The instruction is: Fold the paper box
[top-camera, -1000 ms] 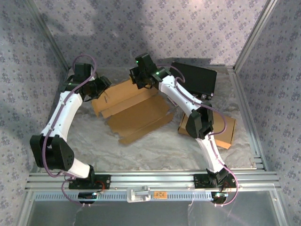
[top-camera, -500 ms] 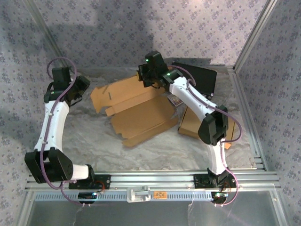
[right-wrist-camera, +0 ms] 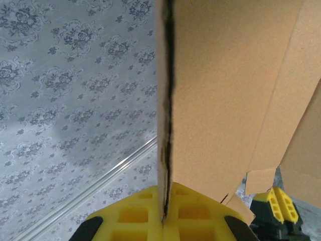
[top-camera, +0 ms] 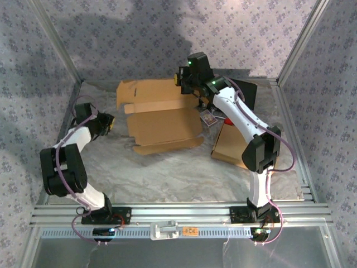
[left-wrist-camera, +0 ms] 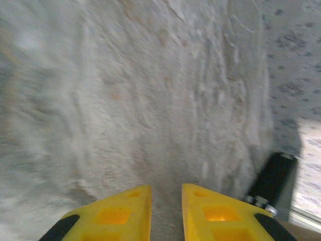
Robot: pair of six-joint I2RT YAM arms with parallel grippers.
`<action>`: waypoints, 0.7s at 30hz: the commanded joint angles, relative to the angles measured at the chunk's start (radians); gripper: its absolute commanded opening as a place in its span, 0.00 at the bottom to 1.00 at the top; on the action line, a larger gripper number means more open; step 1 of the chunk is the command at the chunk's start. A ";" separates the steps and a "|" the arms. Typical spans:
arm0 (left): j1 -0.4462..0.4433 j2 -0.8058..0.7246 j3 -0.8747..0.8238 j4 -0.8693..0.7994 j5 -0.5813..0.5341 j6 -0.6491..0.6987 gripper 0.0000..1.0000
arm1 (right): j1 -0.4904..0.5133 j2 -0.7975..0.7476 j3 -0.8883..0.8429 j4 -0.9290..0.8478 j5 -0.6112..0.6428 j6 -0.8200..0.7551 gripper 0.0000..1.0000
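The paper box (top-camera: 162, 120) is a flat brown cardboard blank, its near part lying on the table and its far panel (top-camera: 148, 90) tilted up toward the back wall. My right gripper (top-camera: 187, 84) is shut on that panel's right edge. In the right wrist view the cardboard (right-wrist-camera: 225, 90) stands edge-on, pinched between the yellow fingers of the gripper (right-wrist-camera: 165, 193). My left gripper (top-camera: 107, 124) hangs low at the table's left side, well clear of the box. In its wrist view the gripper (left-wrist-camera: 166, 188) shows a narrow gap with nothing in it, over crinkled white paper.
A black case (top-camera: 245, 92) lies at the back right. Another flat cardboard piece (top-camera: 231, 142) rests at the right under my right arm, with a small printed card (top-camera: 208, 118) beside it. Aluminium posts (top-camera: 295, 50) and patterned walls enclose the table.
My left arm has let the box go and drawn back to the near left, its jaws narrowing. My right gripper has carried the box edge back and to the right.
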 commanded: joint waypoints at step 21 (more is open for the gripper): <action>-0.063 0.103 -0.212 0.907 0.243 -0.394 0.25 | -0.022 0.044 0.062 0.029 -0.043 0.057 0.00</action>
